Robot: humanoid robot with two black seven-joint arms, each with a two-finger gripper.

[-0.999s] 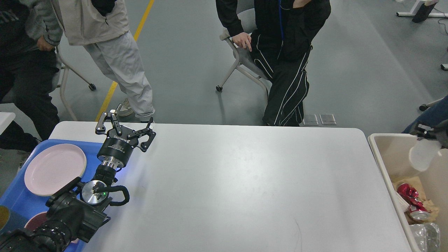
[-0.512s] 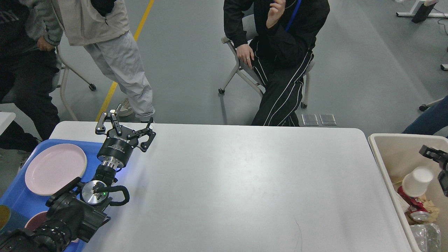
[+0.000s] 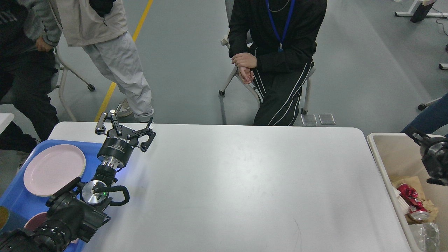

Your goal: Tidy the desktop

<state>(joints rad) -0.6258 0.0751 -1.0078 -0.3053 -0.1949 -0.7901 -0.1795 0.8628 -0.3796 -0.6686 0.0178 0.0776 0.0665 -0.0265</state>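
Observation:
The desktop is a wide white tabletop with rounded corners, and nothing lies on its surface except a blue tray of dishes at the left. My left gripper hovers over its far left corner, open, with nothing between the fingers. My right gripper is a dark shape at the right edge, above the beige bin. Its fingers cannot be told apart.
The bin holds a crushed red can, brown paper and clear plastic. A blue tray at the left carries a pink plate and part of a darker dish. People and wheeled chairs stand beyond the far edge.
A white cup at my right gripper over the bin fell into it and is now out of sight. The right gripper shifted slightly. The left arm stayed still.

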